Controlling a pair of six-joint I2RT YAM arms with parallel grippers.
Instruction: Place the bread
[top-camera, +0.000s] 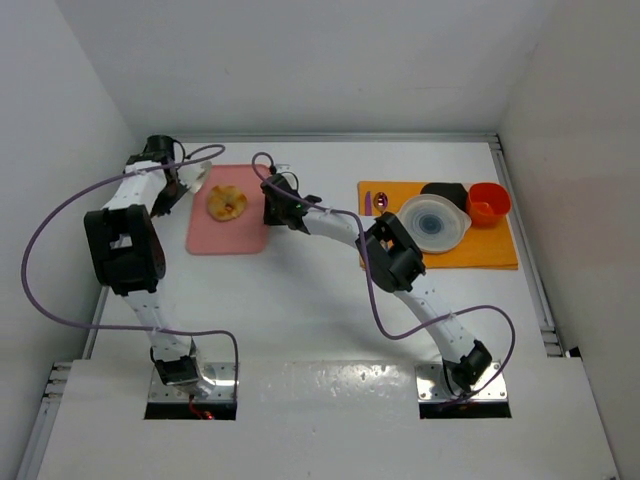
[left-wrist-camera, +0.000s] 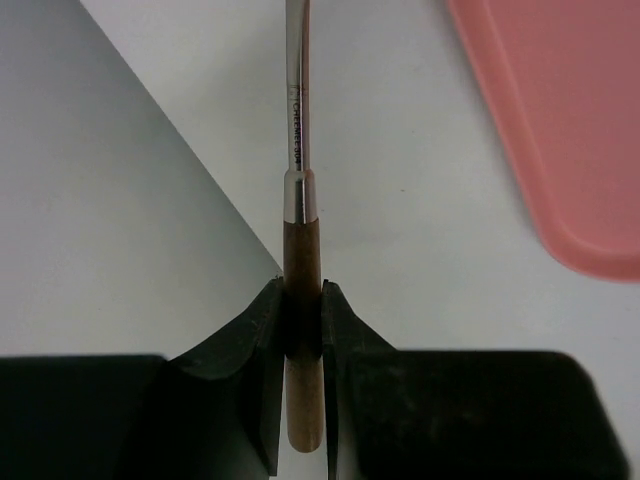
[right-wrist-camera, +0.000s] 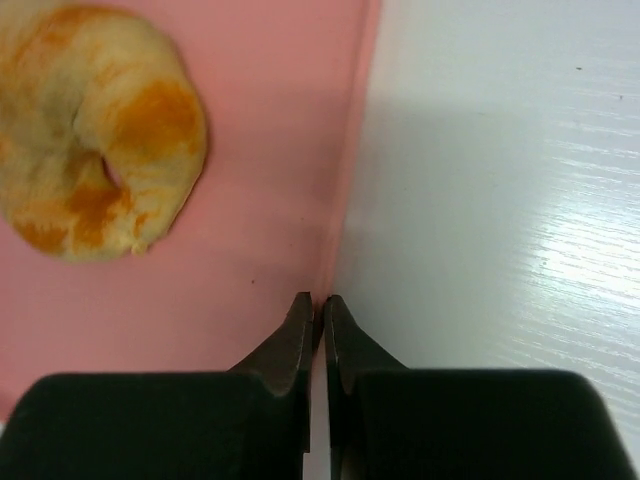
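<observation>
The bread (top-camera: 227, 203), a round golden-brown bun with a darker centre, lies on a pink board (top-camera: 225, 240) at the back left. In the right wrist view the bread (right-wrist-camera: 95, 130) sits at the upper left on the board (right-wrist-camera: 250, 200). My right gripper (top-camera: 268, 210) is shut, its tips (right-wrist-camera: 318, 305) at the board's right edge, apart from the bread. My left gripper (top-camera: 183, 186), left of the board, is shut on a utensil (left-wrist-camera: 297, 150) with a wooden handle and metal shaft; its far end is out of the wrist view.
An orange mat (top-camera: 500, 250) at the back right carries a white bowl with a bluish centre (top-camera: 435, 222), a red cup (top-camera: 489, 202), a black container (top-camera: 445, 192) and a purple spoon (top-camera: 380, 200). White walls close in the left, back and right.
</observation>
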